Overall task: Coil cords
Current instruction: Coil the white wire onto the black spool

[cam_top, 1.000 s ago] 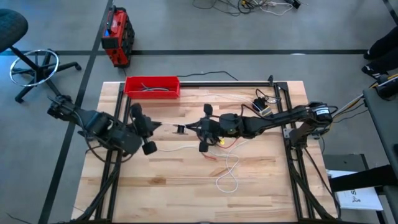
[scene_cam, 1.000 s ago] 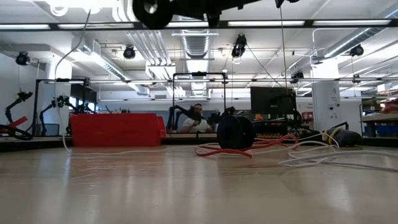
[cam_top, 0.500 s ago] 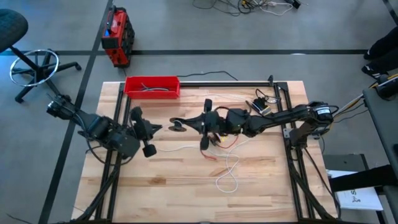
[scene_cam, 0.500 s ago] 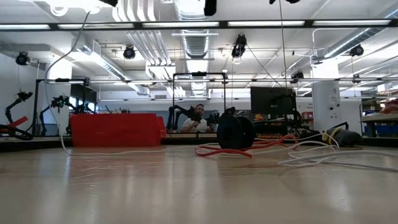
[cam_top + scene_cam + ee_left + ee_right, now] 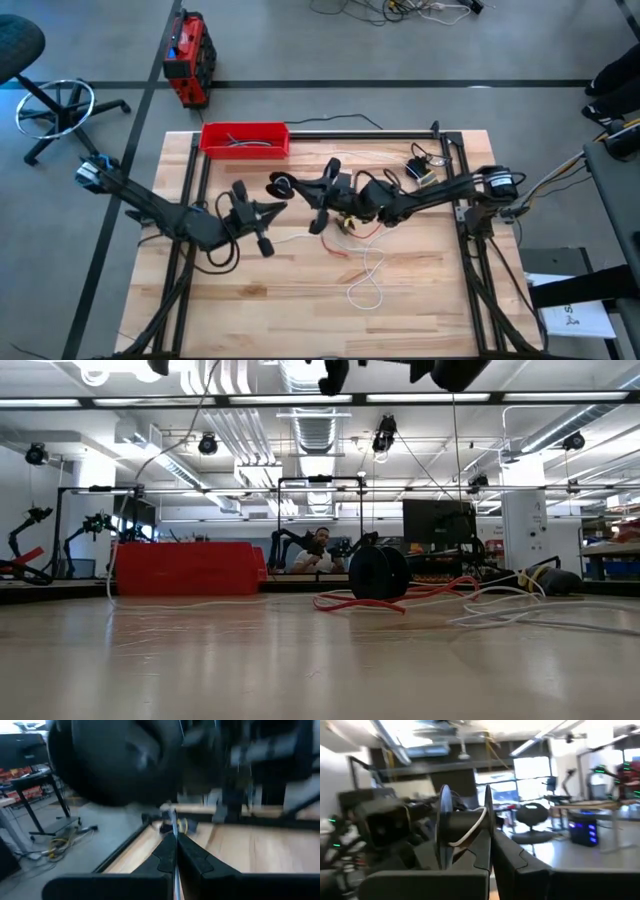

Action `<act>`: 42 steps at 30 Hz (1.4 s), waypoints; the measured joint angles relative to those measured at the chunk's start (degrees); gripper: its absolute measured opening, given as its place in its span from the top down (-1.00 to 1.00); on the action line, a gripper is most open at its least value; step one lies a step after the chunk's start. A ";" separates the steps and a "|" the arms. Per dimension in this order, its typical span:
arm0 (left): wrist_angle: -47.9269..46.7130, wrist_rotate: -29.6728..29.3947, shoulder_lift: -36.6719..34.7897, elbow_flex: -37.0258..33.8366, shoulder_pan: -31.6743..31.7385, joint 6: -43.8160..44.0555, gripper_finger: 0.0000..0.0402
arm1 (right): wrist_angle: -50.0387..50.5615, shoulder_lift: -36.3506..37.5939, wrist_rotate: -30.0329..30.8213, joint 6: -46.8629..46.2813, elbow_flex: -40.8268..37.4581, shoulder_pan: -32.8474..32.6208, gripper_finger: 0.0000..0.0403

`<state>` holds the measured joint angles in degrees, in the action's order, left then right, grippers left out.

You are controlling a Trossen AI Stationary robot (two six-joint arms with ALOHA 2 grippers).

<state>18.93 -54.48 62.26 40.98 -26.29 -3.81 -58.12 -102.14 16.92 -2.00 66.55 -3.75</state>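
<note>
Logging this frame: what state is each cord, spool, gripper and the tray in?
white cord: a few turns on its spool, rest loose on the table.
white cord's spool: lifted, clamped in the right gripper.
red cord: uncoiled, lying on the table.
red cord's spool: on edge on the table, unheld.
left gripper: shut on the white cord.
right gripper: shut on the white cord's spool.
red tray: on the table, grey cables inside.

My overhead camera looks straight down on the table [image 5: 420, 300]; my low one sits at tabletop height, facing the room. Each wrist camera peers closely past its own fingers. Both fixed views share the red tray [image 5: 244, 139].
</note>
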 joint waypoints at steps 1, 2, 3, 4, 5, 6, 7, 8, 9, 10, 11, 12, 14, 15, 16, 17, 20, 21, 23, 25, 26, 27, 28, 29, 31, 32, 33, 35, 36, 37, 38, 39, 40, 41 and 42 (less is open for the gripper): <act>1.96 0.00 0.00 -0.94 0.22 0.23 1.00 | 0.42 -0.48 1.18 0.40 0.28 0.00 1.00; 2.97 0.06 0.00 -1.65 0.44 0.91 1.00 | 0.87 -0.76 2.17 1.10 0.34 -0.04 1.00; 3.18 0.55 0.11 -1.93 0.74 1.90 1.00 | 1.18 -1.12 3.38 1.86 0.52 -0.13 1.00; 3.40 1.57 0.24 -1.97 1.08 2.93 1.00 | 1.58 -1.46 4.44 2.85 0.77 -0.13 1.00; 3.48 2.29 0.26 -2.06 1.23 4.02 1.00 | 2.10 -1.76 5.55 3.55 1.04 -0.15 1.00; 3.33 3.18 0.26 -2.17 1.32 5.04 1.00 | 3.11 -1.87 6.75 4.48 1.26 -0.17 1.00; 3.16 4.00 0.37 -2.17 1.40 5.85 1.00 | 4.54 -1.94 7.90 5.24 1.52 -0.17 1.00; 3.12 4.54 0.66 -2.09 1.57 6.55 1.00 | 6.21 -2.05 8.87 6.12 1.89 -0.17 1.00; 2.36 4.71 0.79 -1.87 1.60 7.26 1.00 | 7.86 -2.19 9.99 6.69 2.23 -0.17 1.00; 0.88 4.80 0.81 -1.50 1.60 8.03 1.00 | 9.87 -2.23 10.87 7.43 2.64 -0.23 1.00; -0.92 4.80 0.81 -0.84 1.60 9.04 1.00 | 11.73 -2.23 11.31 7.94 2.83 -0.24 1.00; -2.96 4.77 0.80 0.12 1.60 10.19 1.00 | 13.77 -2.23 11.55 8.42 3.15 -0.24 1.00; -9.33 4.89 0.53 2.32 1.62 13.11 1.00 | 17.77 -2.23 12.24 9.13 3.75 -0.24 1.00; -13.10 4.93 0.49 3.74 1.62 14.77 1.00 | 19.49 -2.21 12.25 9.53 3.85 -0.24 1.00; -17.47 5.03 0.48 5.36 1.62 16.63 1.00 | 21.22 -2.21 12.23 10.08 3.90 -0.24 1.00; -22.26 5.13 0.46 7.22 1.65 18.53 1.00 | 23.07 -2.21 12.13 10.54 3.92 -0.24 1.00; -38.63 6.13 0.47 13.78 1.69 24.89 1.00 | 27.72 -2.21 10.19 11.62 3.95 -0.28 1.00; -44.26 6.40 0.59 16.18 1.69 27.28 1.00 | 29.09 -2.21 8.98 11.84 3.98 -0.25 1.00; -54.68 7.96 0.95 20.86 1.65 31.28 1.00 | 31.48 -2.21 6.36 12.26 4.00 -0.17 1.00; -62.28 10.22 1.14 25.04 1.53 32.86 1.00 | 34.76 -2.31 5.19 12.95 3.58 -0.02 1.00; -65.14 11.49 1.14 26.77 1.47 33.00 1.00 | 34.97 -2.63 4.40 12.89 3.57 0.07 1.00; -67.76 12.80 1.20 28.09 1.47 32.93 1.00 | 35.58 -2.67 3.86 12.87 3.55 0.11 1.00; -69.71 14.13 1.32 29.06 1.49 32.78 1.00 | 35.02 -2.60 3.10 12.80 3.55 0.11 1.00; -70.54 15.29 1.44 29.86 1.54 32.40 1.00 | 34.37 -2.35 1.96 12.60 3.76 0.06 1.00; -71.71 16.51 1.50 30.63 1.58 31.75 1.00 | 33.83 -2.02 1.08 12.45 4.28 -0.08 1.00; -71.59 16.57 1.36 30.73 1.49 31.39 1.00 | 33.85 -1.97 0.88 12.07 4.43 -0.13 1.00; -71.46 16.57 1.17 30.71 1.35 31.26 1.00 | 34.21 -1.95 0.70 11.78 4.52 -0.11 1.00; -71.47 16.61 0.83 29.71 0.89 31.28 1.00 | 35.67 -1.67 0.86 11.14 4.78 -0.02 1.00; -71.50 16.56 0.81 28.89 0.60 31.64 1.00 | 36.57 -1.22 0.88 11.01 4.96 0.00 1.00; -71.45 16.39 0.81 28.06 0.22 32.25 1.00 | 37.52 -0.62 1.14 11.01 5.07 0.07 1.00; -71.39 16.24 0.81 27.08 -0.29 33.01 1.00 | 37.70 -0.06 1.33 10.99 5.21 0.12 1.00; -71.16 16.09 0.74 25.75 -0.79 33.77 1.00 | 37.63 0.42 1.32 10.98 5.37 0.22 1.00; -70.24 15.32 0.67 24.17 -1.40 34.72 1.00 | 37.68 0.86 1.34 10.96 5.34 0.24 1.00; -69.16 14.08 0.61 22.46 -1.98 35.69 1.00 | 37.65 1.26 1.34 10.91 5.34 0.24 1.00; -67.37 12.61 0.57 20.33 -2.45 36.56 1.00 | 37.71 1.55 1.32 10.55 5.30 0.24 1.00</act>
<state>-48.45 -41.86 62.83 61.31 -28.74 32.75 -20.41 -100.59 18.24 8.55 71.85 -3.51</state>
